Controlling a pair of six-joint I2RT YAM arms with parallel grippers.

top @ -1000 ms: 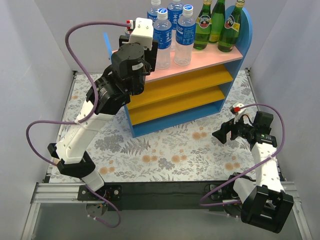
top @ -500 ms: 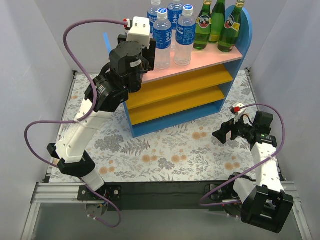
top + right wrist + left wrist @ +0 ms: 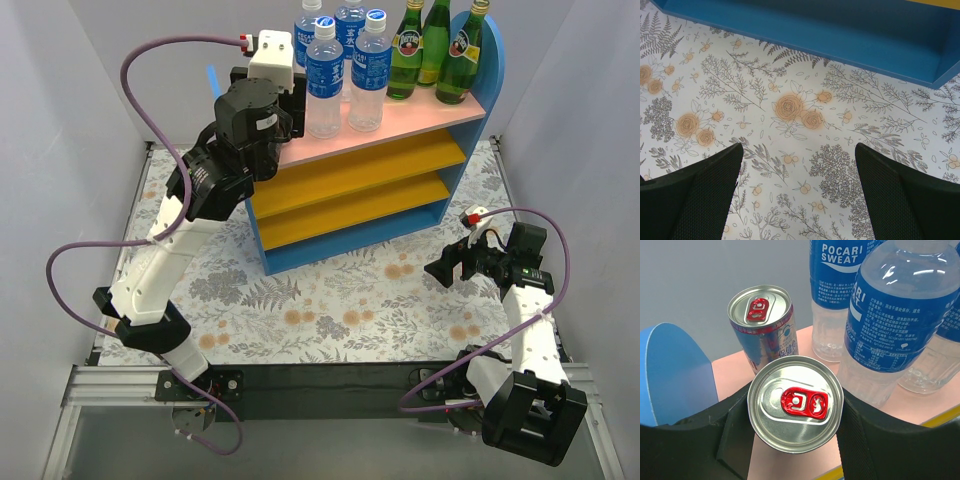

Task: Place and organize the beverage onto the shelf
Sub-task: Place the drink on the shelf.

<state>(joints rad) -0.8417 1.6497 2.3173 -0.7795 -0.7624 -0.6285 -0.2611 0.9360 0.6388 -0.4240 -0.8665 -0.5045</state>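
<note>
1. The silver-red can (image 3: 795, 410) sat clamped between the fingers of your left gripper (image 3: 795, 427), over the near left end of the shelf's pink top board (image 3: 730, 372) (whether its base touched the board was hidden).
2. I judged this to be the last placement. The second can (image 3: 762, 327) stood just behind the held one, and the plastic bottles (image 3: 900, 320) and green glass bottles (image 3: 432, 45) stood along the same board.
3. The next move called for you to lower the can until it rested flat. Then you needed to spread the fingers and back straight out.
4. Room was tight. The second can was close behind, a plastic bottle was just to one side, and the blue side panel (image 3: 675, 370) was on the other, so a sideways swing risked tipping something.
5. Your right gripper (image 3: 799, 195) hung over the floral mat (image 3: 790, 110) with its jaws apart and nothing between them (well clear of the work).
</note>
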